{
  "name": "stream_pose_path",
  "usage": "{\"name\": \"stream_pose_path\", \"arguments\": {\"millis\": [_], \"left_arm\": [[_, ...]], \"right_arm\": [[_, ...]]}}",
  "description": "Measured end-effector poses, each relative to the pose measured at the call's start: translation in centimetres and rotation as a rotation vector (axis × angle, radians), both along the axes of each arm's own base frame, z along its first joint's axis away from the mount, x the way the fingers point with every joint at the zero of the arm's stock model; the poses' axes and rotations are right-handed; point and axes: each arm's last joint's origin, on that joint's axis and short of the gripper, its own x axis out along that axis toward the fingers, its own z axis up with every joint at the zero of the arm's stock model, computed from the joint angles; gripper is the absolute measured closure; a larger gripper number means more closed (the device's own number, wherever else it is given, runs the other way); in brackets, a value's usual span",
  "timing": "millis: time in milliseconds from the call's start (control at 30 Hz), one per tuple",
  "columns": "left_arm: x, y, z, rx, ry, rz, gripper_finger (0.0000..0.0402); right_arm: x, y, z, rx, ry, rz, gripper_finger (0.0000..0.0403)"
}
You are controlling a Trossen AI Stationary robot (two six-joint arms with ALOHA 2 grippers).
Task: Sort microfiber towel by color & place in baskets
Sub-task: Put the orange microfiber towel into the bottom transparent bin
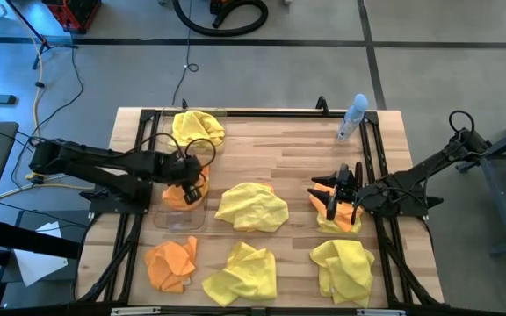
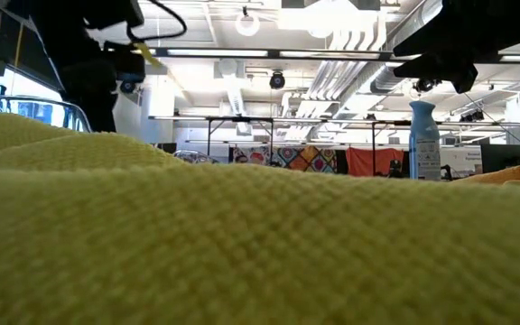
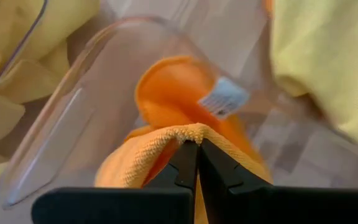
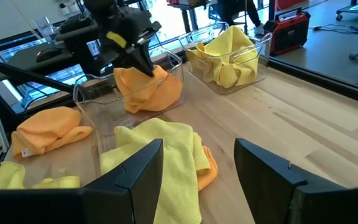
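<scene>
From above, a pale wooden table (image 1: 279,167) stands on a grey floor, with cables and a dark hose beyond its far edge. Taking the clear basket (image 1: 181,204) at the table's left as the landmark: the left gripper (image 1: 191,186) hangs over it, pinched shut on an orange towel (image 1: 183,193) that droops into it. Just beyond it sits a second basket (image 1: 193,132) holding yellow towels (image 1: 198,128). To its right lies a loose yellow towel (image 1: 251,207); farther right the right gripper (image 1: 334,200) hovers with fingers spread over an orange towel (image 1: 339,219). Nearer the front edge lie another orange towel (image 1: 170,263) and two more yellow ones. A spray bottle (image 1: 351,118) stands at the far right corner.

The low view is mostly filled by yellow cloth (image 2: 242,244) close to the lens; behind it shows a hall with ceiling lights, ducts and tables, and the spray bottle upright.

The left wrist view alone shows the grip closely: both fingers (image 3: 185,165) meet on a fold of the orange towel, above more orange cloth with a white label in the landmark basket.

The right wrist view looks back across the table at that basket, with windows behind and its own fingers (image 4: 138,171) well apart, holding nothing.
</scene>
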Motion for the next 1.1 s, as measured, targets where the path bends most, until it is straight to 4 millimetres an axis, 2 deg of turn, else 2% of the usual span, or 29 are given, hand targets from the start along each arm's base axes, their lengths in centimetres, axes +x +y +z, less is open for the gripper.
{"name": "stream_pose_path", "arguments": {"millis": [233, 467, 700, 900, 1100], "left_arm": [[0.8, 1.4, -1.7, -0.025, 0.112, 0.000, 0.0401], [1.9, 1.5, -3.8, -0.052, 0.206, -0.002, 0.0401], [2.5, 1.4, -5.1, -0.069, 0.237, -0.005, 0.0401], [2.9, 1.1, -5.0, -0.101, 0.180, -0.020, 0.0397], [3.0, 0.9, -3.9, -0.163, 0.140, -0.045, 0.0363]], "right_arm": [[0.0, 0.0, 0.0, 0.000, 0.000, 0.000, 0.0211], [0.0, 0.0, 0.0, 0.003, -0.001, -0.001, 0.0211], [0.0, 0.1, 0.0, 0.008, 0.004, 0.018, 0.0211], [0.0, 0.1, -0.1, 0.013, 0.008, 0.032, 0.0211], [0.0, 0.1, -0.1, 0.023, 0.010, 0.048, 0.0211]]}}
